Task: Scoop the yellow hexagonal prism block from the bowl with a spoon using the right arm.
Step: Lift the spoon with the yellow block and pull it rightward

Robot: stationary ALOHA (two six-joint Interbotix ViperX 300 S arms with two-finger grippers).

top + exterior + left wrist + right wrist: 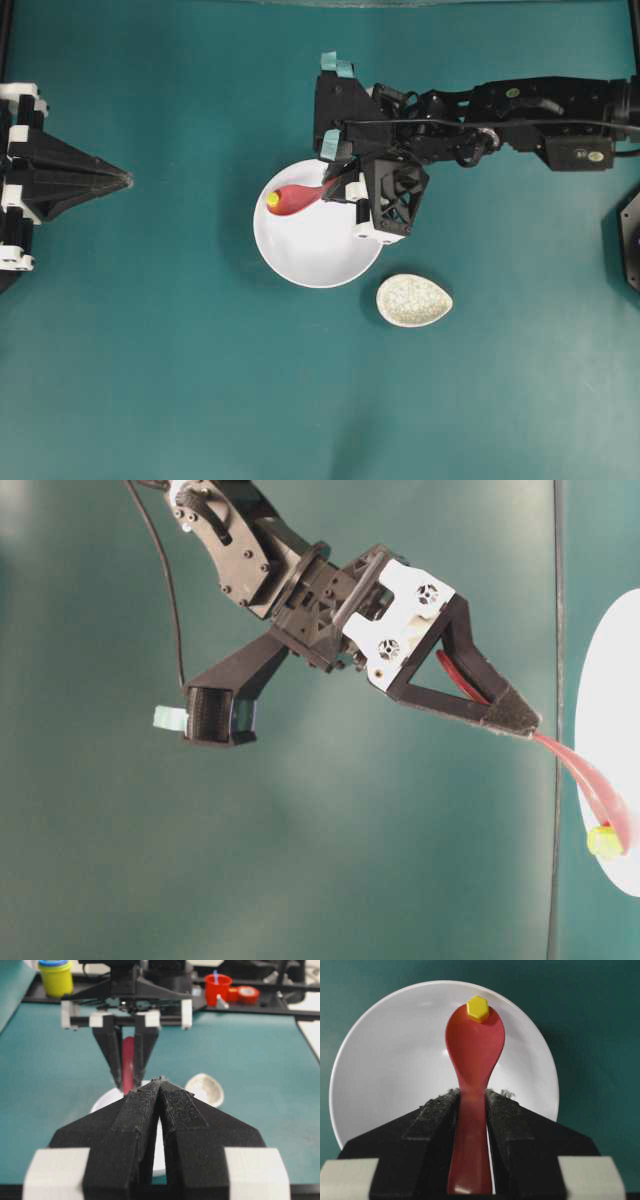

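A teal mat (150, 350) covered the work surface in every view. On it lay a small speckled grey-white oval dish (414, 300), resting flat with its hollow facing up. In the left wrist view the same dish (204, 1089) showed in the middle distance.

Beyond the far edge of the mat, that view also took in a yellow tub (56, 977) with a blue lid at the upper left. At the upper right stood a red cup (218, 988) with a thin blue stick upright in it, and just beside it lay a red roll of tape (246, 994). Both sat on a dark shelf (260, 1007) running along the back.
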